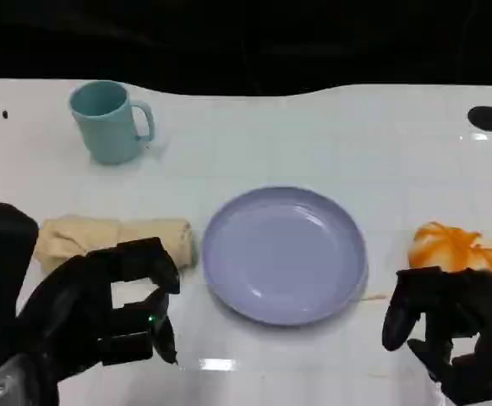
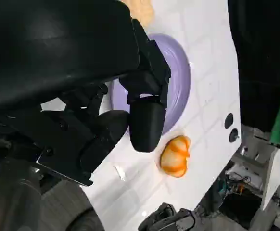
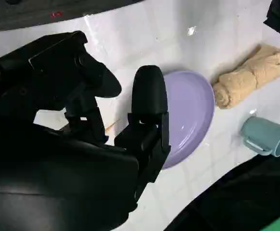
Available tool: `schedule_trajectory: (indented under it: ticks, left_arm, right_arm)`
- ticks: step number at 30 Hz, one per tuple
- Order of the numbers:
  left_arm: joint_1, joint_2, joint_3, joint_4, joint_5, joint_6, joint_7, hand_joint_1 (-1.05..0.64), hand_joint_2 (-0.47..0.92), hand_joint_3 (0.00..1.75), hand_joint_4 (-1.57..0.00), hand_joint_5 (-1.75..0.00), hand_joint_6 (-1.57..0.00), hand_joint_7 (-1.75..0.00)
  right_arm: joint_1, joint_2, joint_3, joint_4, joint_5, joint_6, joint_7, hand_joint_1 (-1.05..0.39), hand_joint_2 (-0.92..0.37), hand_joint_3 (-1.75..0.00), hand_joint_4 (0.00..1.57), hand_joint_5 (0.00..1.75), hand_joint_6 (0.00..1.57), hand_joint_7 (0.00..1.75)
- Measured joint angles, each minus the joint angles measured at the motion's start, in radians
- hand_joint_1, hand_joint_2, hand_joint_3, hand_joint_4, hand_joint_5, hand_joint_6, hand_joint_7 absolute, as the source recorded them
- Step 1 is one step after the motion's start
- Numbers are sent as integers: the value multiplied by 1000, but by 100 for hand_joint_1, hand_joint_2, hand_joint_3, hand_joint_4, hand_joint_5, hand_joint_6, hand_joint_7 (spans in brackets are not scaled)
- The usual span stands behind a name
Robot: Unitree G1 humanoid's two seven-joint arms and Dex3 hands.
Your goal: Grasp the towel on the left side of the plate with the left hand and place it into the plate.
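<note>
The rolled beige cloth towel (image 1: 115, 238) lies on the white bench (image 1: 314, 135) just left of the round lavender plate (image 1: 284, 254), its right end close beside the plate's rim and possibly touching it; the head view is too soft there to tell. The black left hand (image 1: 102, 309) hovers on the near side of the towel, fingers shut and curled forward, holding nothing. The towel is not yet grasped, so the step in hand is the reach and grip.

To do this well, the left hand should go forward and down until its fingers straddle the middle of the roll, across its short width, not at an end. A grip at the middle should keep the roll from unwinding or drooping to one side when lifted. The cloth is soft and will give, so the fingers need to close firmly and gather enough of it. The lift should clear the plate's raised rim before the hand carries the towel right, or the trailing end may catch the edge and push the plate.

The black right hand (image 1: 453, 334) sits at the near right, empty, fingers loosely curled, just near of an orange and white object (image 1: 457, 247). A light teal mug (image 1: 109, 121) stands well behind the towel, out of the path.
</note>
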Motion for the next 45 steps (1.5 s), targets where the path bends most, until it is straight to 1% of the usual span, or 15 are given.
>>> schedule_trajectory:
  ticks: [4,19,23,26,27,29,30,32,33,35,36,39,41,42,45]
  left_arm:
    - [0,0,0,1,0,0,0,-10,58,130,-83,-175,-66,-175]
    - [0,0,0,8,0,0,0,-9,57,131,-84,-175,-67,-175]
    - [0,-1,2,8,0,1,0,-8,56,129,-84,-175,-68,-172]
    - [0,-9,5,2,4,8,27,-5,55,124,-79,-174,-71,-159]
    - [0,-12,4,-6,13,8,35,-5,54,121,-75,-167,-71,-147]
    - [0,-15,-9,-17,46,-5,59,-6,53,119,-72,-161,-70,-134]
    - [2,-15,-17,-18,64,-21,63,-8,52,117,-69,-153,-67,-120]
    - [5,-16,-29,-18,93,-59,63,-10,54,110,-67,-143,-66,-104]
    - [6,-17,-35,-18,106,-76,63,-14,57,98,-64,-133,-66,-89]
    - [7,-13,-52,-17,145,-116,63,-19,63,82,-60,-124,-68,-69]
    - [7,-6,-62,-16,171,-140,62,-20,70,67,-58,-118,-70,-54]
    - [7,19,-81,-13,224,-199,54,-23,87,32,-54,-102,-73,-30]
    - [7,34,-87,-10,254,-235,42,-25,91,24,-52,-97,-72,-24]
    - [7,41,-90,-10,269,-253,36,-27,92,21,-50,-92,-68,-20]
    - [5,81,-111,-4,335,-326,9,-33,92,18,-43,-84,-60,-13]
  right_arm:
    - [-2,0,2,-1,0,14,-1,3,-57,-107,71,174,70,143]
    - [-10,0,5,-1,-1,15,-3,2,-56,-109,71,174,71,142]
    - [-10,0,6,-2,-1,17,-3,3,-55,-109,71,174,71,142]
    - [-10,0,6,-2,-2,16,-4,2,-55,-109,72,173,71,142]
    - [-10,0,6,-2,-3,16,-4,3,-56,-109,72,174,71,142]
    - [-11,0,6,-2,-3,17,-4,3,-56,-109,72,174,71,143]
    - [-11,0,6,-2,-3,16,-4,3,-56,-109,71,174,71,143]
    - [-11,0,6,-2,-3,16,-4,3,-56,-109,71,174,71,143]
    - [-11,0,7,-2,-5,15,-5,3,-56,-109,71,174,70,143]
    - [-12,0,10,-2,-7,15,-5,2,-56,-109,71,174,70,143]
    - [-13,0,11,-2,-8,15,-5,2,-56,-109,71,173,70,143]
    - [-18,2,16,-2,-10,15,-8,3,-57,-108,72,173,70,144]
    - [-21,7,16,-1,-9,15,-10,3,-56,-109,72,174,70,144]
    - [-22,10,16,0,-8,15,-11,3,-56,-109,72,174,70,144]
    - [-23,15,16,1,-7,14,-11,2,-56,-109,72,175,70,144]
